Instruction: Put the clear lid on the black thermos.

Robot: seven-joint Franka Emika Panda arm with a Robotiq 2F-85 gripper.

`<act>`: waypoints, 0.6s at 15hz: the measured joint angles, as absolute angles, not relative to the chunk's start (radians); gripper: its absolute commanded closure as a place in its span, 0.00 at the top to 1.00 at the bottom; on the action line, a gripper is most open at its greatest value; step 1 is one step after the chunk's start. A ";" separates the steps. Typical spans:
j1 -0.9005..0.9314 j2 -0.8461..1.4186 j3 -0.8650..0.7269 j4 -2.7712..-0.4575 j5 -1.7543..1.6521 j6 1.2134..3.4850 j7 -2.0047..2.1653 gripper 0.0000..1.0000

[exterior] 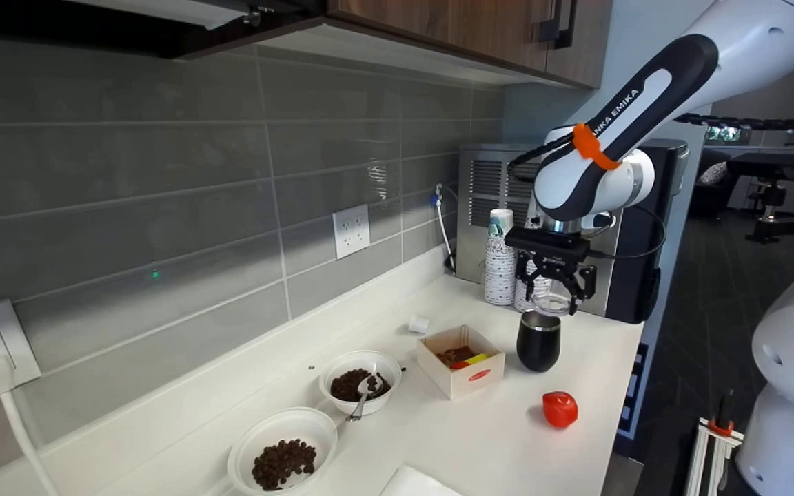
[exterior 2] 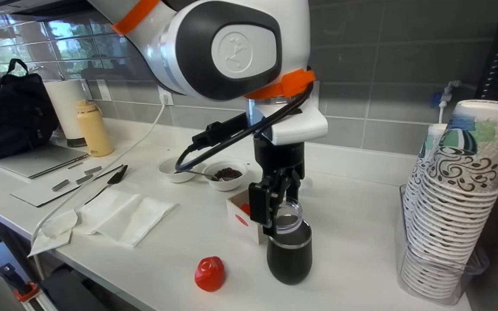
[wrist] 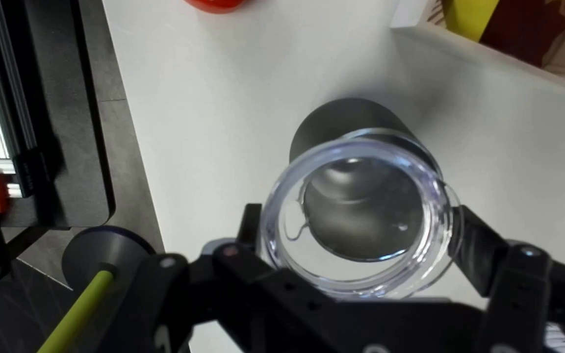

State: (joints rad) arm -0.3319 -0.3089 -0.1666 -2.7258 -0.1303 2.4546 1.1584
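Observation:
The black thermos [exterior: 538, 348] stands upright and open-topped on the white counter, with a silvery rim. It also shows in an exterior view [exterior 2: 290, 261] and in the wrist view [wrist: 341, 117]. My gripper [exterior: 552, 297] is shut on the round clear lid [exterior 2: 290, 216], its fingers on opposite sides of the lid. The lid [wrist: 434, 220] hangs just above the thermos mouth and overlaps it in all views. In the wrist view the thermos opening shows through the lid, off-centre towards the top. I cannot tell whether lid and rim touch.
A small wooden box [exterior: 483, 375] with packets stands beside the thermos. A red object [exterior 2: 210, 273] lies near the counter's front edge. Stacked paper cups [exterior 2: 452, 216] stand in a clear holder. Two white bowls [exterior: 283, 451] hold dark beans. Napkins [exterior 2: 123, 211] lie further along.

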 measured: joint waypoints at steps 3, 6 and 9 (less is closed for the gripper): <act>-0.336 -0.299 -0.156 -2.734 -0.130 2.489 1.159 0.67; -0.337 -0.280 -0.154 -2.734 -0.130 2.517 1.159 0.67; -0.343 -0.257 -0.155 -2.734 -0.129 2.547 1.159 0.67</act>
